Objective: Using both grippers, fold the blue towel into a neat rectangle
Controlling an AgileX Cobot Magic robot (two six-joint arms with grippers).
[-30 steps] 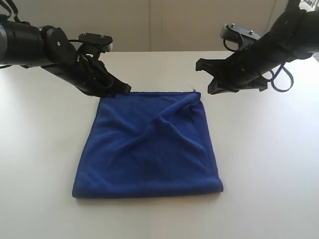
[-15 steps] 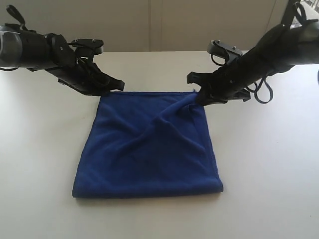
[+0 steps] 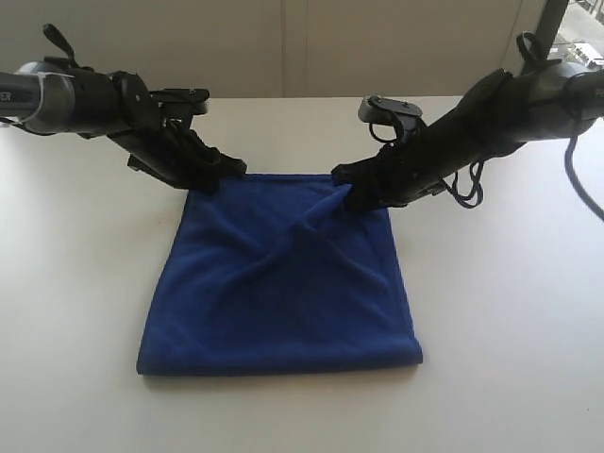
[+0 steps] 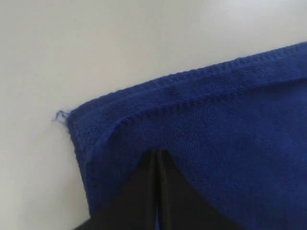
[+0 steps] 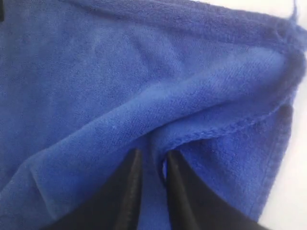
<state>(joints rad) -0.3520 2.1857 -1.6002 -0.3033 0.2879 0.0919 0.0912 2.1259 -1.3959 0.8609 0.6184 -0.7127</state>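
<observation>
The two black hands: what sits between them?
Only the far edge of the blue towel, wrinkled; the exterior view shows it.

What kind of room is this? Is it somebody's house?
Probably a robot lab or test room, not a home. Two black robot arms, the left arm and the right arm, lean over a bare white table with only a blue towel on it, and the wall behind is plain.

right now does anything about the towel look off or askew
The blue towel is not lying flat: raised diagonal creases cross its top layer and bunch at the far right corner by the right gripper. A loose thread sticks out at its far left corner.
</observation>
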